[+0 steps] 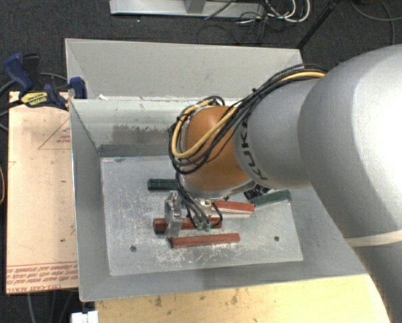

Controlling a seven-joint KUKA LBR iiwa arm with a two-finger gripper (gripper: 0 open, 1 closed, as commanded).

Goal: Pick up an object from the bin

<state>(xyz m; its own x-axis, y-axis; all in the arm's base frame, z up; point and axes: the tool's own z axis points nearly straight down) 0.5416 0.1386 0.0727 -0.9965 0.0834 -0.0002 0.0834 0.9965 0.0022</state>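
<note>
My gripper [176, 215] is low over the bin floor, left of the middle, below the orange cover on the wrist. Right under it lies a dark red block [162, 226], partly hidden by the gripper body. Just in front of that lies a long red-brown bar [206, 240], flat on the floor. A short red bar [234, 208] pokes out to the right from under the wrist. A dark green bar [161, 184] lies flat behind the gripper, to its upper left.
A teal-green piece [272, 196] lies to the right, half under the arm. The big grey arm covers the bin's right side and back right corner. Bare scratched floor shows along the left wall and the front.
</note>
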